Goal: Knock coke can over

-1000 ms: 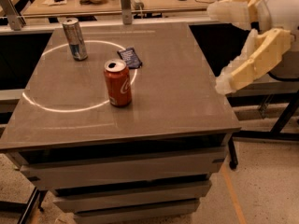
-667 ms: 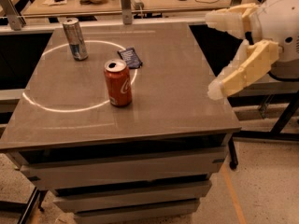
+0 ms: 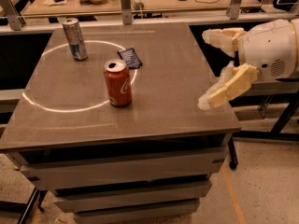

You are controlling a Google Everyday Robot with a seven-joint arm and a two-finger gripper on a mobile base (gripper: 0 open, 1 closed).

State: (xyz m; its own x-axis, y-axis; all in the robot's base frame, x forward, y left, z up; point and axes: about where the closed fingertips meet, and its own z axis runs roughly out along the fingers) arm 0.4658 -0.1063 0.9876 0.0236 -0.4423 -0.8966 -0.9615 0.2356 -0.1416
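Two cream-coloured jaws of the gripper [image 3: 204, 69] stand spread wide apart, released, holding nothing and touching nothing. The gripper hangs at the right edge of the desk [image 3: 177, 111]. One jaw slants down over the right rim and the other points left from higher up. Both are blunt, matte and plastic-looking, and they come out of a rounded white housing.

The desk has a smooth, grey-brown top with a dull sheen, square-cornered, over flat drawer-like fronts below. A thin bright ring [image 3: 56, 107] is traced across its left half.

The coke can [image 3: 117, 84] stands upright near the middle of the desk, right by the near-right arc of the ring and well apart from the gripper. It is a short red cylinder with white script on its side and a silver top.

Beyond it lies a flat dark packet [image 3: 130, 57], close but apart. A taller, slimmer silver-and-blue can [image 3: 74, 39] stands upright toward the far left.
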